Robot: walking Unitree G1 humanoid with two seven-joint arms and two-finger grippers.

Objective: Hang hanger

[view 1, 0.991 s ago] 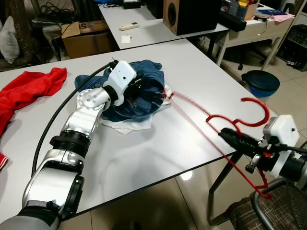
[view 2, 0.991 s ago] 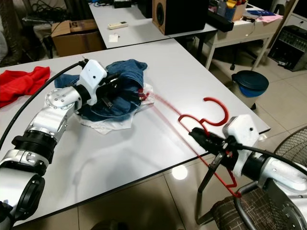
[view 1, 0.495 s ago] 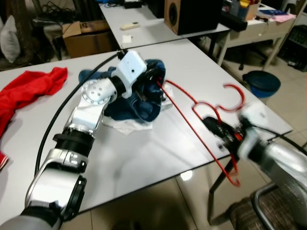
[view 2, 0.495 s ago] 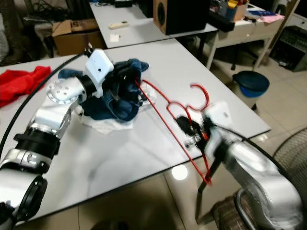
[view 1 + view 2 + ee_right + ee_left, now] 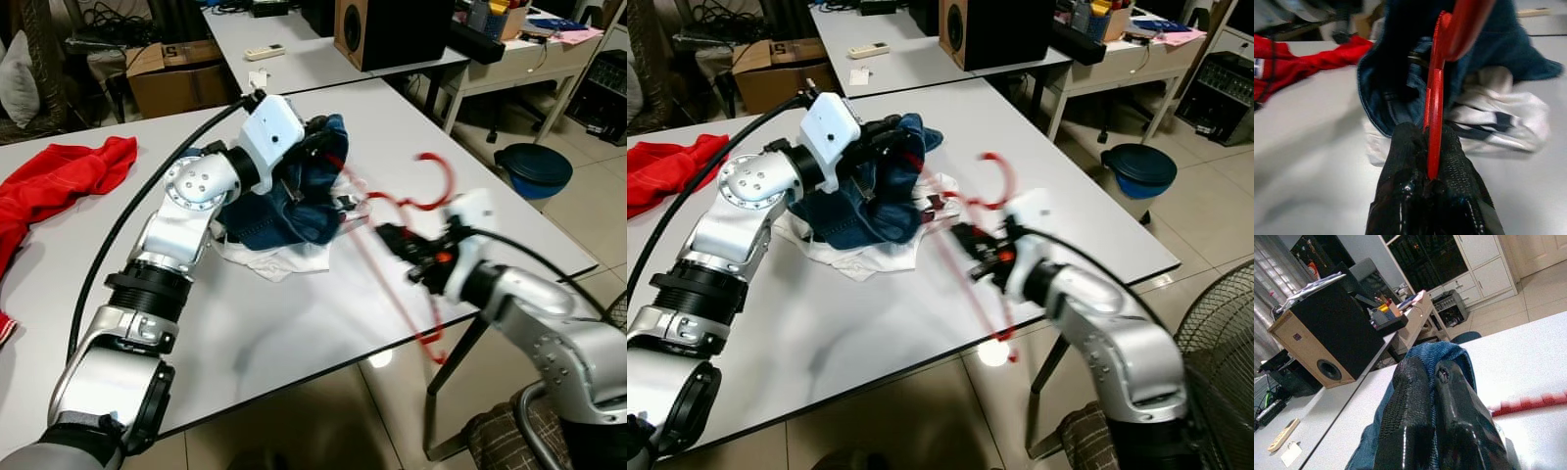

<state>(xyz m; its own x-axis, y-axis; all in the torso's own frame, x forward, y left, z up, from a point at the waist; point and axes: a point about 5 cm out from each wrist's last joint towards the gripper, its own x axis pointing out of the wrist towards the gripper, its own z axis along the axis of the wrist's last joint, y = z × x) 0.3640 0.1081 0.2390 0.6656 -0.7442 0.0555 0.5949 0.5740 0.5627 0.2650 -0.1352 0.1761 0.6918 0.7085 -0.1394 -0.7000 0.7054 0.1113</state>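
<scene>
Red plastic blurs across the middle of the scene: the hanger (image 5: 407, 211) is held above the white tabletop (image 5: 294, 313), its hook raised over the tabletop and one arm pointing into the blue denim garment (image 5: 294, 191). The right gripper (image 5: 392, 238) is clamped on the hanger's neck; in the right wrist view both black fingers (image 5: 1405, 147) press against the red bar (image 5: 1434, 112). The left gripper (image 5: 1432, 382) is closed on a fold of the denim, lifting it off the tabletop beside a white cloth (image 5: 279, 259) lying under the heap. A red garment (image 5: 54, 181) lies well apart at the robot's left. A black speaker (image 5: 392, 29) stands on a second table behind.
</scene>
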